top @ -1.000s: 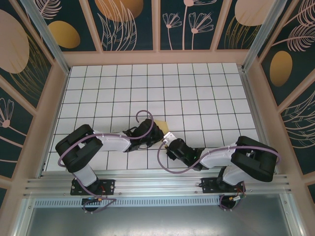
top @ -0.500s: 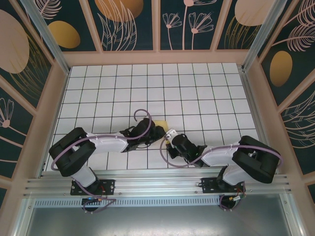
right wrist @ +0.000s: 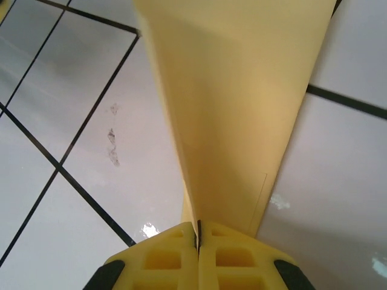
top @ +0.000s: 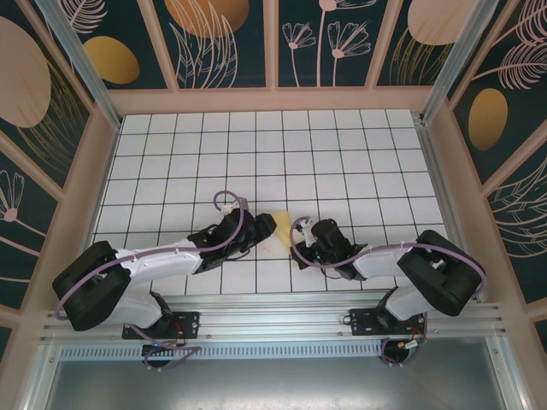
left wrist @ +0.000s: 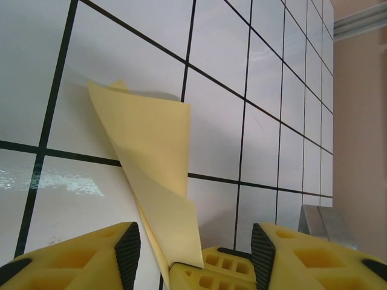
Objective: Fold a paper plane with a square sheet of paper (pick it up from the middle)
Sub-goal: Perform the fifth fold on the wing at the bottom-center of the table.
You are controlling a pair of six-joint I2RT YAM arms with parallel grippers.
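While the right gripper [right wrist: 198,238] pinches the sheet of paper [right wrist: 236,109], the left gripper [left wrist: 193,251] stands open around it.
In my right wrist view the two yellow fingers are pressed together with the pale-yellow paper clamped in their seam, and it rises from them as a folded strip over the white gridded table [top: 342,162]. In my left wrist view the black-padded fingers [left wrist: 128,248] stand apart, the sheet's lower corner between them and touching neither pad; the paper is creased and stands tilted off the tiles. From above I see it as a small yellow patch between both grippers, near the table's front middle.
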